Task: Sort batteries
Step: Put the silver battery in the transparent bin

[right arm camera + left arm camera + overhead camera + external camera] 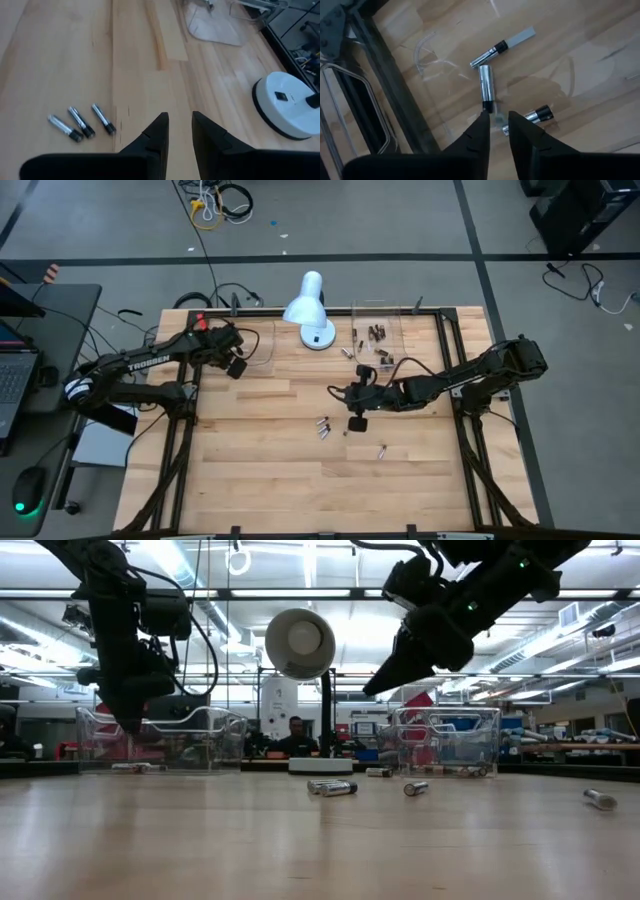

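From above, we see three silvery cylindrical batteries [323, 428] lying just beside our right gripper [357, 423], jaws slightly apart and empty. Its wrist view shows them [81, 122] roughly parallel, off to one side.

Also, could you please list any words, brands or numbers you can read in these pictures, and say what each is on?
"TROSSEN": white letters along the left arm, seen from above.
Batteries under the left claw: no marking can be read.
Nothing else carries readable text.
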